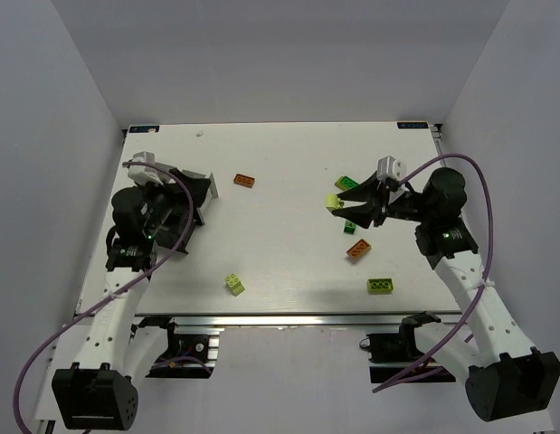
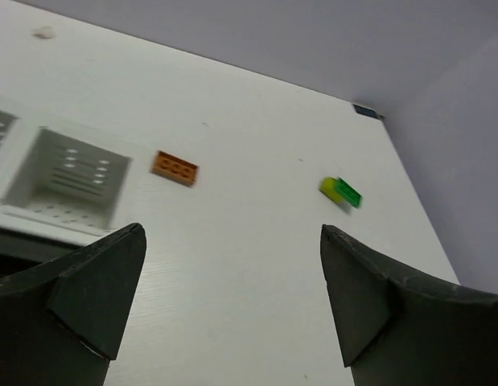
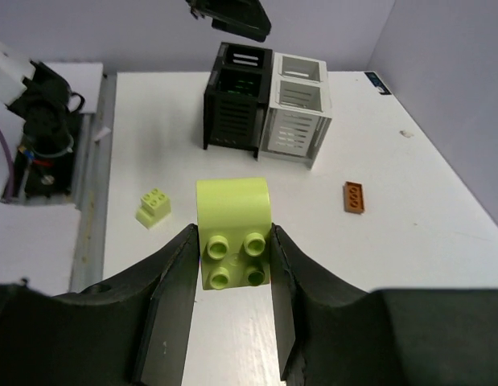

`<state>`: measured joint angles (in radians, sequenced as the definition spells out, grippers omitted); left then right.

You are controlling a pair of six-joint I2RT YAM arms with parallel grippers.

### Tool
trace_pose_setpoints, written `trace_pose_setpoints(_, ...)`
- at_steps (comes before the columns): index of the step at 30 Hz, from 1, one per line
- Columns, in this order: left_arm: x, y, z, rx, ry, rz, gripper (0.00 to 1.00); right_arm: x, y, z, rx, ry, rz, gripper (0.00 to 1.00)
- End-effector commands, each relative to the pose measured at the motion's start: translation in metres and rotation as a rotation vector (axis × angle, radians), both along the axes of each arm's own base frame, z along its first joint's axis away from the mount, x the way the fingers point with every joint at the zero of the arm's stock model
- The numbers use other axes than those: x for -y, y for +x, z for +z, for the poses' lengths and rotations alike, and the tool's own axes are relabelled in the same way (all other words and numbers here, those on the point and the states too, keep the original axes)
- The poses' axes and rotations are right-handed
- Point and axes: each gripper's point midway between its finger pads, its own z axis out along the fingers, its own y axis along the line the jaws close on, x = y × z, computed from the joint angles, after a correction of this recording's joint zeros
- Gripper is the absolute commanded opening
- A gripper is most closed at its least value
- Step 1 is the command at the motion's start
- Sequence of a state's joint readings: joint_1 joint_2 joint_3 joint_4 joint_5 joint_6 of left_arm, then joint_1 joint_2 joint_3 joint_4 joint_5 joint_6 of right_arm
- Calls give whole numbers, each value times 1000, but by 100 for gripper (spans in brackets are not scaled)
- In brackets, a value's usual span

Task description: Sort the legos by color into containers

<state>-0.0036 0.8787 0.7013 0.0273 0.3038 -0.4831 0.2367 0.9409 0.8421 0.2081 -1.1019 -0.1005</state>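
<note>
- Your right end effector [image 3: 232,257] is closed on a lime brick [image 3: 232,207]. One finger presses each side of it, and its four studs face the wrist camera.
- From above, that held brick sits over the right half of the table [image 1: 280,149], well apart from the containers.
- Your left end effector [image 2: 231,273] is open, with its fingers spread wide and nothing between them. It hangs over the containers at the table's left side.
- The black container [image 3: 235,100] and the white container [image 3: 299,108] stand upright side by side, touching. Both are open-topped with slotted walls. In the overhead view your left arm covers most of them.
- An orange brick [image 1: 244,181] lies flat on the table near the containers, on their right and not touching them.
- A green brick [image 1: 346,183] lies just beyond the held brick, toward the far edge.
- A dark green brick [image 1: 349,226] lies just on the near side of the right end effector's fingers.
- A second orange brick [image 1: 358,250] lies near it, closer to you.
- A lime-green brick [image 1: 380,286] rests close to the table's near edge, on the right.
- A small lime brick [image 1: 234,285] sits alone near the near edge, left of centre and well apart from the others.
</note>
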Motion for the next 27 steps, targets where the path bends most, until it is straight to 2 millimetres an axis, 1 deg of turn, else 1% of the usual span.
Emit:
trace_pose_setpoints(1, 33, -24, 28, 82, -2, -158, 98, 4, -2, -9, 43, -91, 9, 0)
trace_pose_setpoints(2, 36, -28, 32, 92, -1, -164, 98, 4, 2, -13, 22, -103, 5, 0)
trace_pose_setpoints(3, 35, -31, 36, 106, 4, -156, 98, 3, 6, -8, 30, -108, -5, 0)
trace_pose_setpoints(4, 34, -33, 38, 117, 10, -149, 98, 1, 7, -11, 18, -121, 1, 0)
trace_pose_setpoints(6, 31, -36, 44, 145, 19, -129, 98, -4, 18, -19, -16, -141, -9, 0)
trace_pose_setpoints(7, 27, -37, 42, 135, 28, -107, 98, -12, 16, -20, -15, -155, 9, 0)
trace_pose_setpoints(9, 23, -40, 43, 143, 39, -86, 98, -20, 28, -34, -32, -203, -9, 0)
trace_pose_setpoints(10, 20, -39, 40, 141, 43, -72, 98, -32, 22, -37, -20, -219, 21, 0)
trace_pose_setpoints(12, 20, -40, 36, 136, 43, -73, 98, -41, 27, -50, 6, -264, 6, 0)
trace_pose_setpoints(13, 21, -39, 34, 132, 44, -77, 98, -54, 19, -56, 18, -277, 37, 0)
trace_pose_setpoints(14, 22, -39, 34, 129, 43, -83, 98, -61, 21, -63, 23, -293, 42, 0)
trace_pose_setpoints(15, 22, -39, 34, 126, 44, -80, 98, -67, 25, -65, 51, -304, 26, 0)
trace_pose_setpoints(16, 20, -40, 35, 131, 49, -74, 98, -81, 18, -69, 59, -312, 58, 0)
trace_pose_setpoints(17, 16, -39, 38, 137, 53, -50, 98, -93, 24, -76, 51, -327, 67, 0)
trace_pose_setpoints(18, 13, -40, 39, 138, 57, -28, 98, -103, 29, -77, 56, -333, 55, 0)
trace_pose_setpoints(19, 7, -41, 42, 148, 67, 2, 98, -121, 23, -80, 56, -342, 91, 0)
trace_pose_setpoints(20, -5, -45, 50, 181, 72, 69, 98, -141, 33, -84, 42, -355, 104, 0)
trace_pose_setpoints(22, -19, -51, 56, 207, 86, 142, 98, -170, 32, -89, 18, -364, 146, 0)
trace_pose_setpoints(23, -26, -60, 63, 241, 87, 181, 98, -187, 39, -112, -27, -398, 163, 0)
trace_pose_setpoints(24, -40, -62, 64, 245, 92, 261, 98, -204, 47, -94, 2, -369, 166, 0)
trace_pose_setpoints(25, -46, -66, 65, 257, 99, 290, 98, -217, 48, -96, -11, -368, 178, 0)
trace_pose_setpoints(26, -52, -74, 70, 281, 97, 318, 98, -230, 56, -116, -45, -389, 184, 0)
trace_pose_setpoints(27, -59, -77, 68, 281, 98, 357, 98, -244, 65, -98, -20, -355, 172, 0)
